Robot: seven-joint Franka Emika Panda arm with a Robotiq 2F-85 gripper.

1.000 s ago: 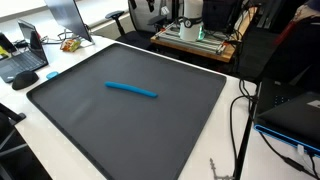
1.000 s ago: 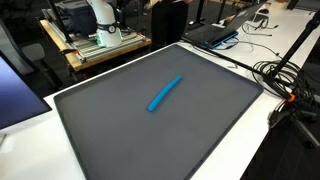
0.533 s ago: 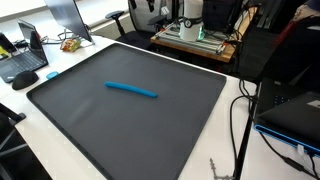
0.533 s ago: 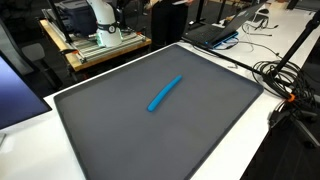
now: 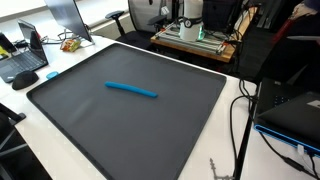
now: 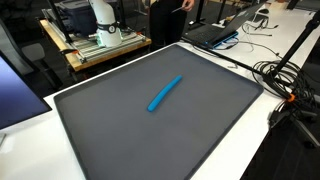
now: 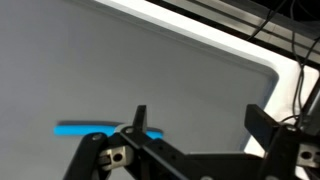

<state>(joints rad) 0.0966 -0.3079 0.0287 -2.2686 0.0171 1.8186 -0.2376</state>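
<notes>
Blue slender plastic stick point(image 5: 131, 90) lies flat and untouched near the middle of a dark grey mat point(image 5: 100, 125) in both exterior views. In the wrist view, the black gripper point(image 7: 197, 116) hangs above the mat, fingers spread wide and empty, with the stick off-centre by one fingertip.

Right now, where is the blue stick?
In both exterior views the blue stick lies alone near the middle of the dark mat; in the wrist view it sits lower left, by one finger of the open tool.
</notes>
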